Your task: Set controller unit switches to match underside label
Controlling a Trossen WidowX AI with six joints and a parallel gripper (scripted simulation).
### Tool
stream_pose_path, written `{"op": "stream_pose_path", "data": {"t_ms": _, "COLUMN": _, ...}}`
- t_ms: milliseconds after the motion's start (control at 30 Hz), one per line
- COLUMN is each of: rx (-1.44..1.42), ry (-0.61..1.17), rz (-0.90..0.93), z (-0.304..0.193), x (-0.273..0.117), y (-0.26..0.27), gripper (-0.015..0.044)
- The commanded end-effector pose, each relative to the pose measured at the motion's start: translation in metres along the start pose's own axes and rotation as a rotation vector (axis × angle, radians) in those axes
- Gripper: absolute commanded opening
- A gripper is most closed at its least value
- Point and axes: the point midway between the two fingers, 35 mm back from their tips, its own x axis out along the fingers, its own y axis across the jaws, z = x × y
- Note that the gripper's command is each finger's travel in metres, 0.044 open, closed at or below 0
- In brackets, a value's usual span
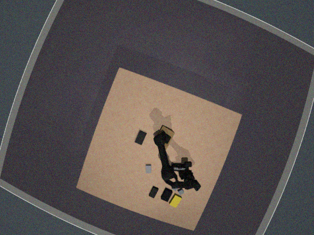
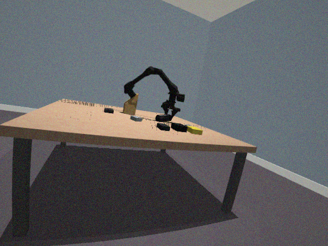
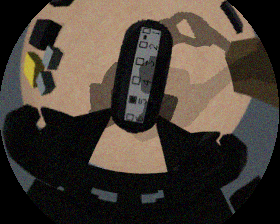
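Observation:
The dark grey controller unit lies with its underside label facing up, so its rocker switches are hidden. In the wrist view the label shows numbers 1 to 6. Square 5 is filled; squares 1, 2, 3, 4 and 6 look empty. A small dark mark sits between 1 and 2. My gripper points down with its fingers wide apart, one against each side of the unit near the label's 6 end. It appears shut on the unit. Whether the unit is clear of the bench cannot be told.
Two black modules, a yellow block and small grey-blue blocks lie to one side. A grey block, another black module and a wooden wedge stand farther off.

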Motion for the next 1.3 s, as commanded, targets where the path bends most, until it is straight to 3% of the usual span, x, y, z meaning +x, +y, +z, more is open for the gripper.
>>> {"op": "stream_pose_path", "data": {"t_ms": 0, "rx": 0.006, "ry": 0.0, "rz": 0.009, "z": 0.002, "x": -0.007, "y": 0.002, "gripper": 0.0336}}
{"op": "stream_pose_path", "data": {"t_ms": 1267, "rx": 0.006, "ry": 0.0, "rz": 0.009, "z": 0.017, "x": -0.034, "y": 0.002, "gripper": 0.0336}}
